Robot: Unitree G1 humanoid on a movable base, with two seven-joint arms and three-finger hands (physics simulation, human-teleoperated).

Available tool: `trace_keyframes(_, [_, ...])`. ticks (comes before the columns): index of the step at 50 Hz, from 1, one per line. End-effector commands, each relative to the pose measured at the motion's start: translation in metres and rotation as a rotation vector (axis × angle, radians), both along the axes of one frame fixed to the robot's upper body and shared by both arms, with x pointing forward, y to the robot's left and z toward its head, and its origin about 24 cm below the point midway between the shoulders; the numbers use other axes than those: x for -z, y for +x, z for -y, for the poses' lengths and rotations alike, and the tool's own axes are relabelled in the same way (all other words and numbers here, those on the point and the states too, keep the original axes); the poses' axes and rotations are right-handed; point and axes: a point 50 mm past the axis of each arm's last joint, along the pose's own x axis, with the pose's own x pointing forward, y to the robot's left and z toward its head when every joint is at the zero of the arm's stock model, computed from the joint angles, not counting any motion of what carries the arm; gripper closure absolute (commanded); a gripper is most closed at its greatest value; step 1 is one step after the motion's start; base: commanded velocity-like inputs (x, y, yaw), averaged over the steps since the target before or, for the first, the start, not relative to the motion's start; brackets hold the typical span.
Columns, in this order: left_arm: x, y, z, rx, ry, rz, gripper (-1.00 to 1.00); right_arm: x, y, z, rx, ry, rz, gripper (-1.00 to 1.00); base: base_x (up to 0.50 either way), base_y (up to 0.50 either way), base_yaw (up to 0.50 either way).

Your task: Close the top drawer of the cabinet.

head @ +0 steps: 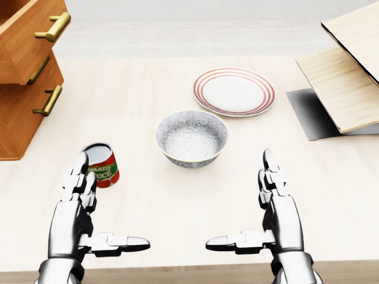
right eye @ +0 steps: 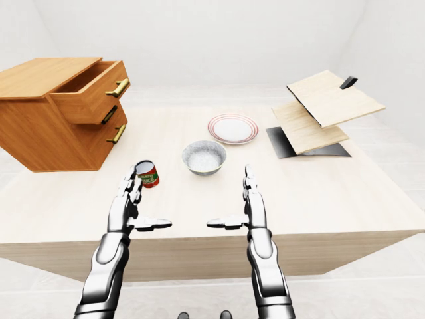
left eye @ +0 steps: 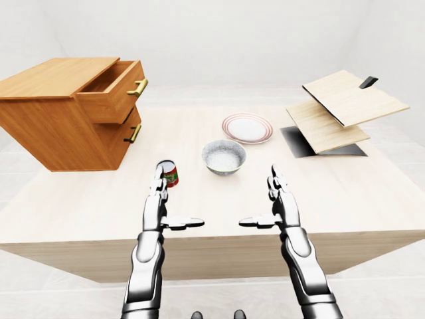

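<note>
**A:** Cabinet (left eye: pixel 63 113) first: where do you have it?

**B:** You have it at the far left of the left-eye view, standing on the pale table (left eye: pixel 199 219). Its top drawer (left eye: pixel 113 90) is pulled out toward the view's right, brass handle (left eye: pixel 139 87) showing, and the drawer under it (left eye: pixel 129 131) is pushed in further.

**A:** And on your right side?

**B:** At the upper right you see two wooden boards (left eye: pixel 345 106) propped at a slant over a dark mat (left eye: pixel 299 141). Near the middle sit a red-rimmed plate (head: pixel 234 92) and, just below it in the head view, a patterned bowl (head: pixel 191 138), apart from each other.

**A:** Anything smaller?

**B:** A tomato can (head: pixel 102 165) stands upright left of the bowl, just above your left hand's fingertips.

**A:** Your hands?

**B:** Your left hand (head: pixel 77 216) and right hand (head: pixel 278 213) both hover over the table's near edge, fingers spread straight, thumbs pointing at each other, holding nothing, well apart from the cabinet
</note>
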Motion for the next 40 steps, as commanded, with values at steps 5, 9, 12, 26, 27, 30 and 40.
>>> trace_keyframes(5, [0.000,0.001,-0.002,0.024,-0.010,-0.006,-1.00,-0.004,-0.001,0.011,0.003,0.015,-0.009,-1.00,0.00,0.00,0.00])
trace_keyframes(9, [-0.001,0.002,-0.008,-0.014,-0.028,-0.002,-1.00,-0.014,-0.004,0.010,-0.009,0.003,0.003,-1.00,0.00,0.00,0.00])
trace_keyframes(12, [-0.011,-0.003,-0.010,-0.024,-0.063,0.018,-1.00,-0.032,-0.005,0.013,0.005,-0.004,0.074,-1.00,0.00,0.00,0.00])
trace_keyframes(26, [-0.093,-0.013,-0.016,-0.070,0.089,0.336,-1.00,-0.149,-0.030,0.019,-0.005,-0.089,0.594,-1.00,0.00,0.00,0.00])
trace_keyframes(27, [-0.093,-0.012,-0.017,-0.069,0.077,0.335,-1.00,-0.150,-0.030,0.022,0.008,-0.078,0.601,-1.00,0.00,0.00,0.00])
trace_keyframes(30, [-0.110,-0.014,-0.016,-0.065,0.086,0.411,-1.00,-0.162,-0.036,0.022,0.001,-0.098,0.659,-1.00,0.00,0.00,0.00])
trace_keyframes(40, [-0.142,-0.024,-0.016,-0.054,0.111,0.560,-1.00,-0.167,-0.033,0.033,0.055,-0.111,0.678,-1.00,0.00,0.00,0.00])
